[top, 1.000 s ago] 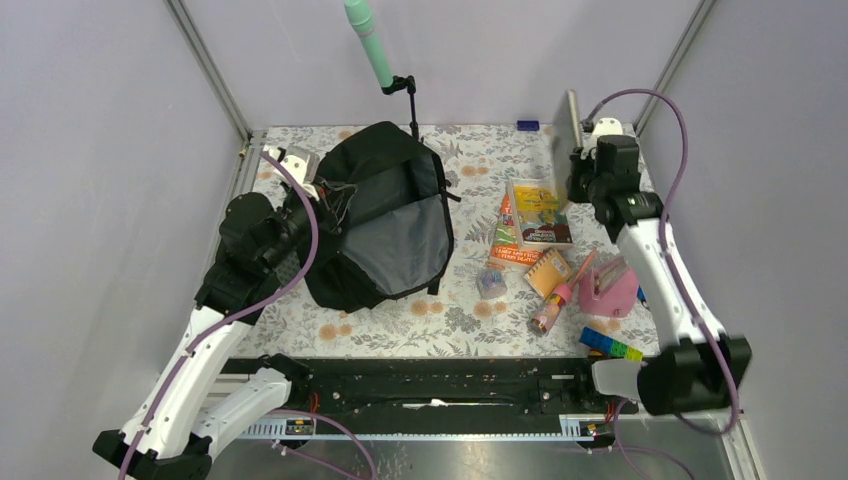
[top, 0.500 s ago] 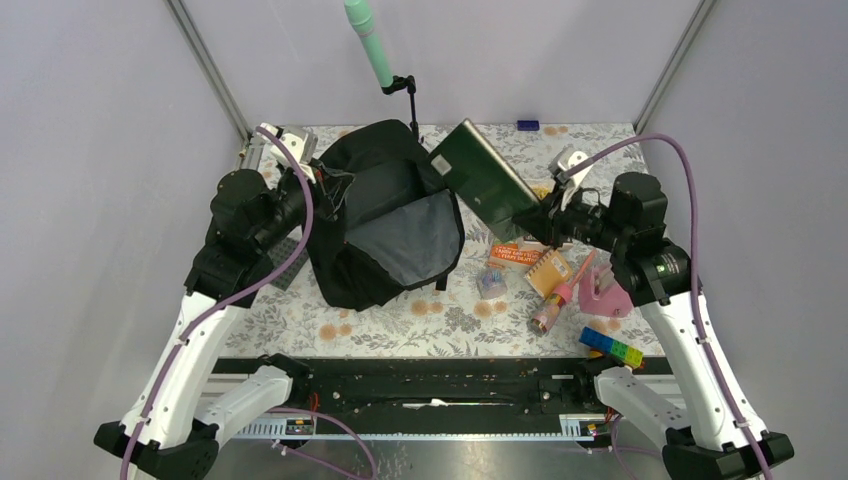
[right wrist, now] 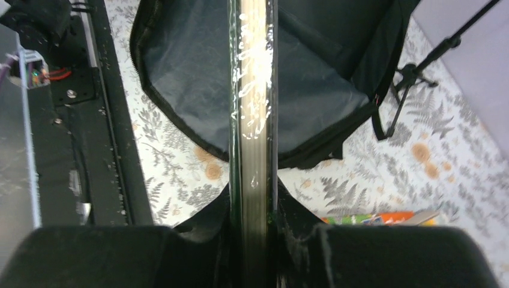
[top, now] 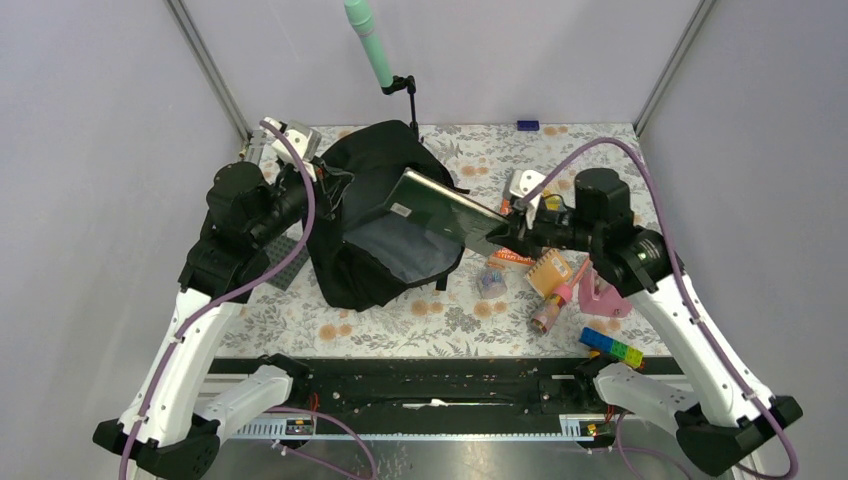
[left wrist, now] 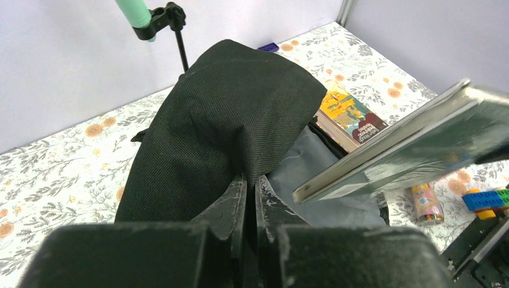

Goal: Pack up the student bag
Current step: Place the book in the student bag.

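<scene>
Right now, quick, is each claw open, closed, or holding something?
Left claw: closed, pinching the edge of the student bag.
Right claw: closed on the dark green book, held over the bag's opening.

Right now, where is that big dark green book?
In the top view the dark green book is mid-table, tilted in the air, clamped in the right gripper, its far end over the open mouth of the student bag.

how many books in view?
3: a green book in the right gripper over the bag; a yellow book on the table beside the bag; an orange-red book partly under it. Plus an orange notepad nearer. More may be hidden underneath.
</scene>
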`<state>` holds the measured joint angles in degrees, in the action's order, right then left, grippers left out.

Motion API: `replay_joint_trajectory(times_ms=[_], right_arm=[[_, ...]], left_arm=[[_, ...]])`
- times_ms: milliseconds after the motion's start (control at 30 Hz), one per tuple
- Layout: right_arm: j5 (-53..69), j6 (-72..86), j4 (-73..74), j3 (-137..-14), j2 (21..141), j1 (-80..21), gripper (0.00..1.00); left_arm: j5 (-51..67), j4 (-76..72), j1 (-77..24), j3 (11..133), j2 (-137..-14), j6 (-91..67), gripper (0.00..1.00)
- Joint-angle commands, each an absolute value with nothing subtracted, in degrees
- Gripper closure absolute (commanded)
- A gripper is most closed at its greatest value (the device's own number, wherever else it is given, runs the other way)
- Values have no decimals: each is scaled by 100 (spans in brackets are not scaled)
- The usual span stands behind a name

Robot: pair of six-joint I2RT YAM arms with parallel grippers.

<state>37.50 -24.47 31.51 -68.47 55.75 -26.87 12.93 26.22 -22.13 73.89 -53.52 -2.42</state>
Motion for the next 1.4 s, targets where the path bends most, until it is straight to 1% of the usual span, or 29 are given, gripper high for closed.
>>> replay_joint_trajectory(times_ms=[0,233,400,533,733,833,933,1167,1300,1367], right_arm=[[3225,-3562,2810,-7531,5966,-3139,100],[2446,-4997,2801,-8231,6794,-3462,100],[2155,-5896,3401,-9290,7571,-3589,100],[2155,-6443,3505,-9784,7972,-3721,100],[1936,-7211,4720,-10682,8667,-3848,100],[1897,-7315,5051,-10679,8708,-3873,100],[1768,-7384,4777,-10103,8439,-3894,100],[1724,-7141,4803,-9870,8314,-3901,100],[2055,-7059,4979,-9940,8291,-3898,100],[2303,-7013,5319,-10267,8382,-3915,100]], left_arm=[[1899,2219,-2197,7707,-5326,31,100],[2357,2330,-2193,7727,-5342,373,100],[2563,2409,-2195,7747,-5385,544,100],[2701,2382,-2197,7771,-5475,564,100],[2730,2363,-2196,7810,-5492,588,100],[2463,2297,-2197,7744,-5429,633,100],[2241,2216,-2197,7677,-5351,685,100],[1851,1938,-2196,7587,-5151,637,100],[2056,2016,-2197,7584,-5143,747,100],[2231,2028,-2197,7552,-5129,792,100]])
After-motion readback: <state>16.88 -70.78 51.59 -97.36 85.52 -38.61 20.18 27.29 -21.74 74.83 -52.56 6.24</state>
